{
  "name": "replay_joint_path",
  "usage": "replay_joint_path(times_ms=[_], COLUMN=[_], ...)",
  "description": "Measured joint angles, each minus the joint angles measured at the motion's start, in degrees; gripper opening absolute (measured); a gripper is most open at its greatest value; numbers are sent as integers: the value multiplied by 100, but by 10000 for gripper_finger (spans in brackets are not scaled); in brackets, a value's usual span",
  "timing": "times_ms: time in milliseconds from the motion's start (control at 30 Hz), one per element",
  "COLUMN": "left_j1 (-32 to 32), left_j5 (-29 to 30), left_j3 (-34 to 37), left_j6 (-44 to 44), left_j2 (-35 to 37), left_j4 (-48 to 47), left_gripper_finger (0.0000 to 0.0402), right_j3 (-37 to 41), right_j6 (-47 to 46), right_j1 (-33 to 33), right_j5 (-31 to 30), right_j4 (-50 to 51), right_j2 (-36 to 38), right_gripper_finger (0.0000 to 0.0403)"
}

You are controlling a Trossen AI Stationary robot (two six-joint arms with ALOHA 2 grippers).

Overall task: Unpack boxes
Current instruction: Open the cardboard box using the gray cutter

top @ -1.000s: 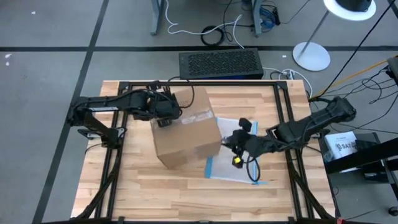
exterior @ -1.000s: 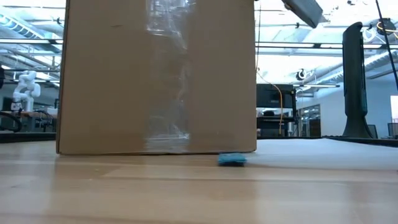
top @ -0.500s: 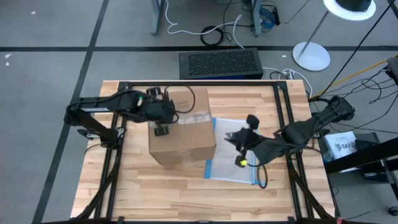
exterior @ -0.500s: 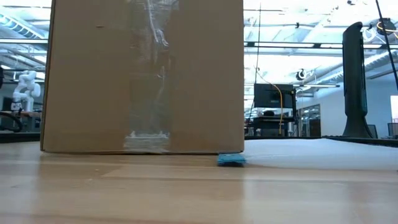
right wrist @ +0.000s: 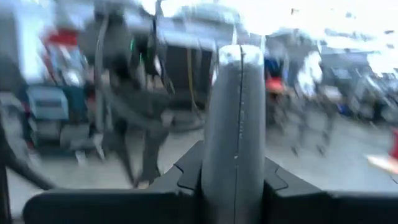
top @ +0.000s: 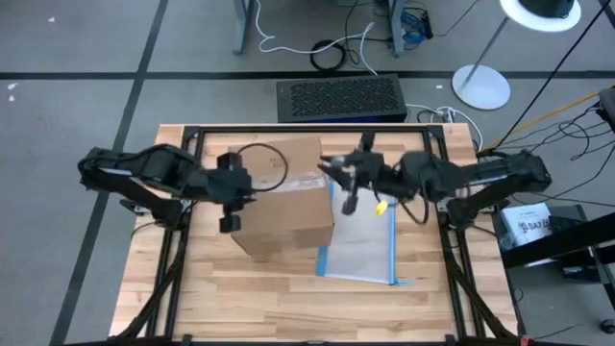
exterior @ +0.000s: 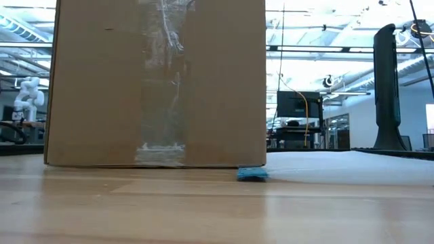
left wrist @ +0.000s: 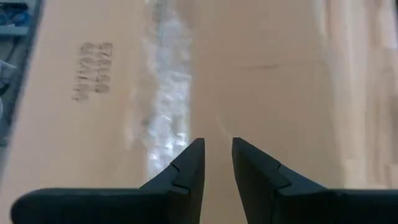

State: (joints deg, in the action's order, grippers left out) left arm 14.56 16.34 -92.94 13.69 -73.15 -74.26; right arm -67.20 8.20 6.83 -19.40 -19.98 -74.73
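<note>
The brown cardboard box [top: 283,197] stands on its bottom in the middle of the table, with a clear tape strip [left wrist: 166,93] along its top and another down its near side [exterior: 161,81]. My left gripper [top: 240,194] hovers at the box's left top edge. It points slanting down at the top [left wrist: 217,149], and its fingers stand a narrow gap apart with nothing between them. My right gripper [top: 336,169] is raised over the box's far right corner, pointing toward the table's left, shut on a grey bar-like tool [right wrist: 235,112]. My right gripper pinches the grey tool's lower part [right wrist: 235,168] between its two fingers. The tool stands about upright, across the fingers, its free end pointing up. It is lifted clear of the table; I cannot tell whether it touches the box.
A clear plastic pouch with a blue edge [top: 363,240] lies flat on the table to the right of the box, its blue corner [exterior: 252,174] by the box's base. A black grille-topped unit [top: 338,98] sits beyond the far edge. Bare wood lies along the near edge.
My left gripper has drawn back from the box top toward the table's near edge and risen. My right gripper has risen off the pouch, swung toward the far edge and tipped up to about level. Early in the second the box slid slightly left and turned, then stayed.
</note>
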Motion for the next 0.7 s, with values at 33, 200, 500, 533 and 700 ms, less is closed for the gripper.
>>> replay_joint_path(times_ms=[33, 200, 500, 533, 700], left_j1=[52, 165, -65, -108, -200], left_j5=[-2, 26, -74, -140, -444], left_j3=[148, 847, 1497, 1526, 1554], left_j6=[66, 151, -70, -113, -354], left_j2=[99, 508, 304, 269, 195], left_j4=[143, 1003, 1529, 1597, 1890], left_gripper_finger=[88, 88, 88, 88, 88], right_j3=[200, 1035, 645, 506, 92], right_j6=[-58, -691, -1126, -1157, -1231], right_j1=[-180, -936, -1176, -1176, -1203], right_j5=[319, 1644, 2657, 2719, 2806], right_j4=[-520, -2717, -4205, -4203, -3896], right_j2=[-26, -456, -1709, -1800, -2293], right_gripper_finger=[63, 63, 63, 63, 63])
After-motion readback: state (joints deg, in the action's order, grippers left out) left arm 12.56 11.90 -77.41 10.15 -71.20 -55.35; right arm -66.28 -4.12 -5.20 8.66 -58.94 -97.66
